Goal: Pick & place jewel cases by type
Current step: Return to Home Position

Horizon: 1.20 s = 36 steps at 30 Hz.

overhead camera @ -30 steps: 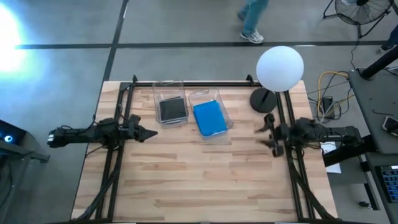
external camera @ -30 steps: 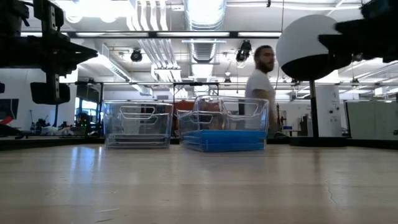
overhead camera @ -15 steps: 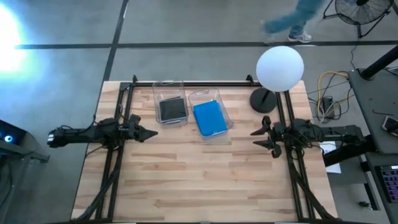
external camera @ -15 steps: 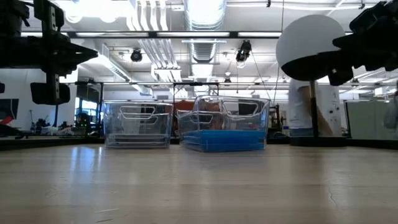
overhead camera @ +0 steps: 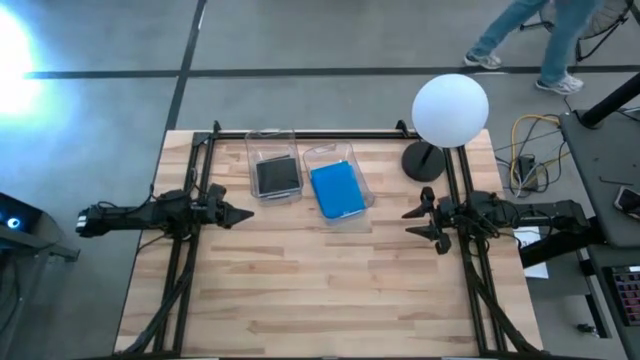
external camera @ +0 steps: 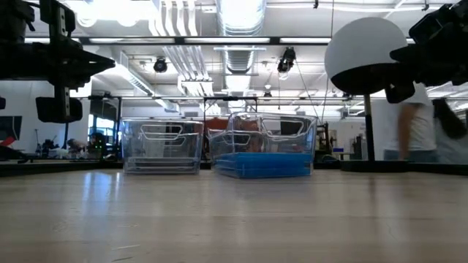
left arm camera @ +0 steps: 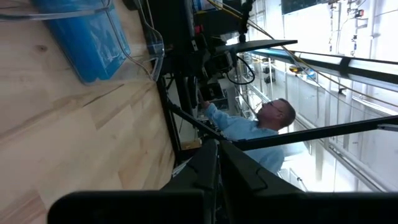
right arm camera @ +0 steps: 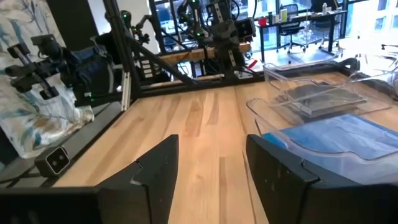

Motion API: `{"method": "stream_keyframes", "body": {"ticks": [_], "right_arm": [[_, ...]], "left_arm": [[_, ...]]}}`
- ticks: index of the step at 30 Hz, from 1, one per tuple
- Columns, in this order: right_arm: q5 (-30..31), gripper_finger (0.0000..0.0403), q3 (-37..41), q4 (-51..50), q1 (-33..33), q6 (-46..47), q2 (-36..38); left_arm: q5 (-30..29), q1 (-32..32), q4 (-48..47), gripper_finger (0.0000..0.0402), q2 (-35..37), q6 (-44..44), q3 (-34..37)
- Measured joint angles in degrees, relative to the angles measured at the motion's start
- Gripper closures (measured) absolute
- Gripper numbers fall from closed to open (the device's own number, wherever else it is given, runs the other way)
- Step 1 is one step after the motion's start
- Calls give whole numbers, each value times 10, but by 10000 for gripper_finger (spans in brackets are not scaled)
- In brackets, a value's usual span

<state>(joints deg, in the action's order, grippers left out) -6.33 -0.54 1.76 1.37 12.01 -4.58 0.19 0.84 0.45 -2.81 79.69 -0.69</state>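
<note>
The blue jewel cases point(overhead camera: 337, 190) lie stacked in the right-hand clear bin point(overhead camera: 357, 160). They also show in the low view point(external camera: 262, 164) and in both wrist views point(left arm camera: 87, 34) point(right arm camera: 345, 138). The dark jewel cases point(overhead camera: 276, 175) lie in the left-hand clear bin point(overhead camera: 268, 140), with the same dark stack point(right arm camera: 329, 96) showing in the right wrist view. My left gripper point(overhead camera: 243, 213) hovers shut near the table's left edge, pointing across the table past the bins, as its wrist view point(left arm camera: 214, 171) shows. My right gripper point(overhead camera: 410, 223) hovers open near the right edge, holding nothing, as its own wrist view point(right arm camera: 211, 171) confirms.
A lamp with a white globe point(overhead camera: 450, 108) stands on a dark round base point(overhead camera: 422, 160) at the table's far right corner, close to my right arm. Bare wooden tabletop point(overhead camera: 320, 280) spans the near half. People walk on the floor point(overhead camera: 540, 40) beyond the far edge.
My right gripper has turned at the wrist and moved slightly lower, then held still. A person has walked from left to right behind the table. The bins and cases have stayed put.
</note>
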Motion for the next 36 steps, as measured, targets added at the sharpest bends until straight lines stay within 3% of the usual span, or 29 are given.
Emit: {"method": "stream_keyframes", "body": {"ticks": [36], "right_arm": [[0, 220, 0, 0, 0, 0, -1]], "left_arm": [[0, 0, 0, 401, 0, 0, 0]]}}
